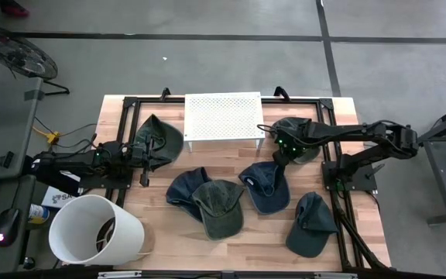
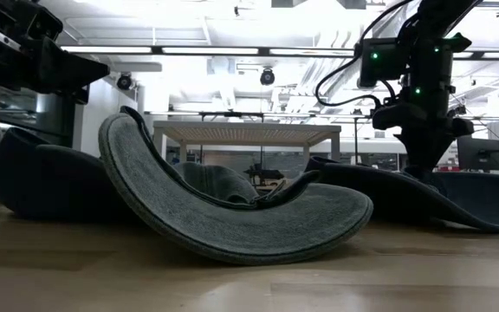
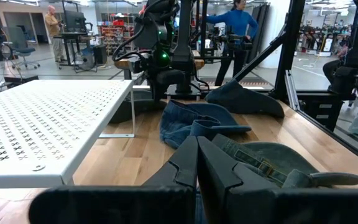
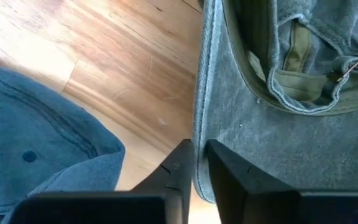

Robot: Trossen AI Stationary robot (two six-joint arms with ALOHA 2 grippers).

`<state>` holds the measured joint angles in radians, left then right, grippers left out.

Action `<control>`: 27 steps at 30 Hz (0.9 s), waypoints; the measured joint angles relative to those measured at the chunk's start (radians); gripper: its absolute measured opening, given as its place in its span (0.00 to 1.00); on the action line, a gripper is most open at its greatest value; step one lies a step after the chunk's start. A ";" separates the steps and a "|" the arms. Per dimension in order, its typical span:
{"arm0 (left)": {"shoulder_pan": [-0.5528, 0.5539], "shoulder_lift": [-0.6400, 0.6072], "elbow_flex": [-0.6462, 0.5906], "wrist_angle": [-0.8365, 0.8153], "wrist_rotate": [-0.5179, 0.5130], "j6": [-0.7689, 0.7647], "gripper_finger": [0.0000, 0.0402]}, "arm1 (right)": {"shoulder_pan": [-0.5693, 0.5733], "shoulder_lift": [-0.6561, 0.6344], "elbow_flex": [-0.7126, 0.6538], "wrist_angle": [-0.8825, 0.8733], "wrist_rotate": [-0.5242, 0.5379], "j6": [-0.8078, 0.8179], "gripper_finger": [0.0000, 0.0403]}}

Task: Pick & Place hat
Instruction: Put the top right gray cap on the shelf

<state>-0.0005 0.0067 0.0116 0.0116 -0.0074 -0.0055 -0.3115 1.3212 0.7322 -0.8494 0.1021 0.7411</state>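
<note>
High view: the left gripper point(image 1: 139, 151), fingers point(image 3: 185, 163) pressed together, lies over the green hat point(image 1: 158, 139) at the table's point(image 1: 262, 236) left edge. Bare wood separates it from the central hat cluster point(image 1: 207, 198). Beside the white rack point(image 1: 224, 117), the right gripper point(image 1: 279, 153) straddles another green hat's brim point(image 4: 199, 93).

No readable text, label, brand or number on any hat, arm or table.

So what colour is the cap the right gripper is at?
Faded green cap, at the right gripper; clearest in the right wrist view.
</note>
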 joint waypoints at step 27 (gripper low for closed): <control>0.000 0.000 0.000 0.000 0.000 0.000 0.01 | -0.001 0.032 0.000 -0.003 0.031 -0.026 0.07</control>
<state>-0.0006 0.0070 0.0116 0.0116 -0.0074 -0.0051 -0.3122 1.3537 0.7319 -0.8521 0.1335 0.7150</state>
